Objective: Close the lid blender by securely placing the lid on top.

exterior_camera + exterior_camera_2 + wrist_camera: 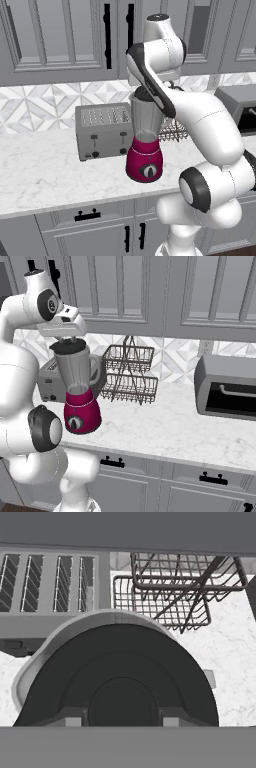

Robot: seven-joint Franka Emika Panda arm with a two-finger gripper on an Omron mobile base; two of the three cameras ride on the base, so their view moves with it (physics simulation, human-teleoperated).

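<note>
Blender [78, 387] lid [68, 346] is just above jar rim, pincer [121, 721] clamped on it.

A rendered home kitchen.
Grey cabinets [150, 291] are hanging over a marble counter [175, 431] carrying a toaster [102, 131], wire dish rack [131, 376] and, seemingly, a toaster oven [227, 388].

The blender [80, 391] stood on the counter [165, 426]. Behind the blender and to its left sat the toaster [102, 131]; the wire rack [131, 376] stood to its right, the oven [227, 388] farther right.

The arm [200, 130] hides the blender [145, 150] top and dish rack [175, 132].
</note>
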